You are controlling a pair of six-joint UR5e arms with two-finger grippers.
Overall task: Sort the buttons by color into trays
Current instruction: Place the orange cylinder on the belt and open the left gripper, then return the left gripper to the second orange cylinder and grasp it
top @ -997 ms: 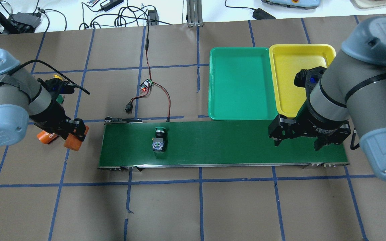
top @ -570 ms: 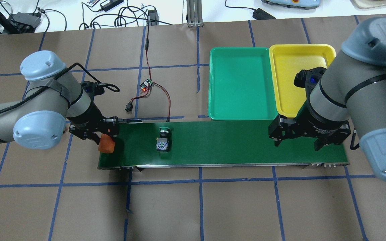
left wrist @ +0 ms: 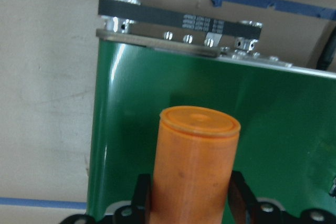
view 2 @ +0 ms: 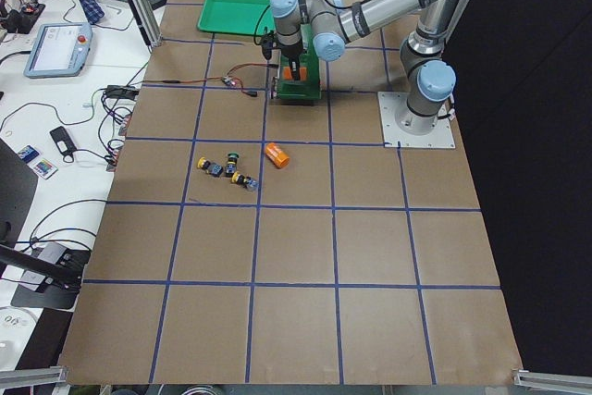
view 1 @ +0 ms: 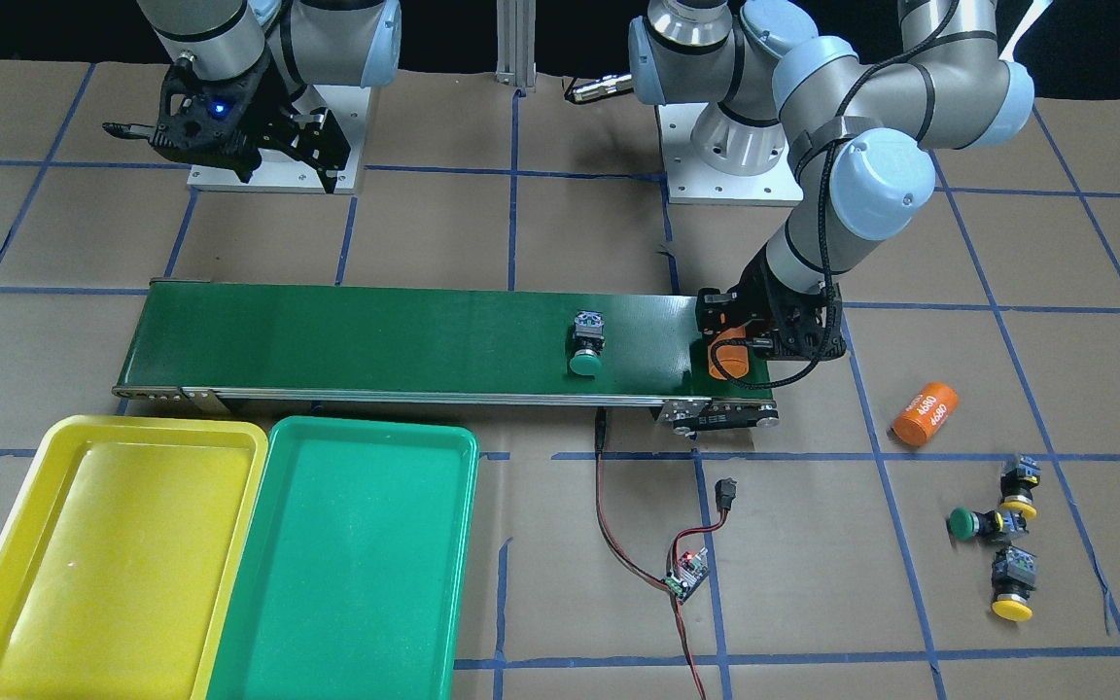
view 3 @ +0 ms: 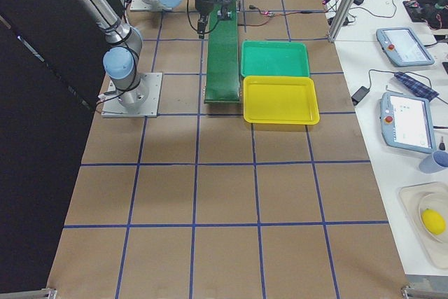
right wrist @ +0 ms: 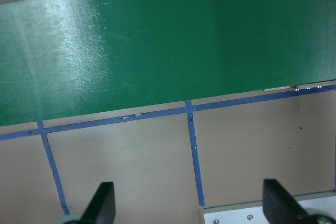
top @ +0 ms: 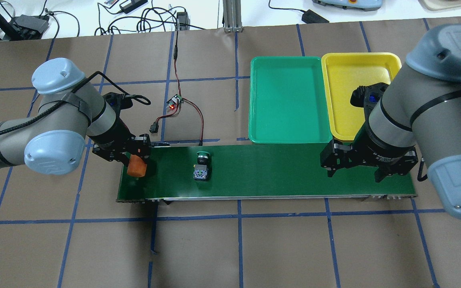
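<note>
Lying on its side left of centre on the conveyor belt point(top: 274, 172), the green button point(top: 201, 165) has its long axis across the belt, cap toward the frame's top. The left pincer point(top: 134, 160), nearer on its left, grips an orange cylinder point(left wrist: 195, 166). The right pincer point(top: 354, 173) hangs open at the belt's right end.

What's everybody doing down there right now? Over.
Left gripper shut on orange cylinder, over belt's end. Right gripper open, over belt's other end. One green button lying on belt. Green tray, yellow tray: no buttons.
</note>
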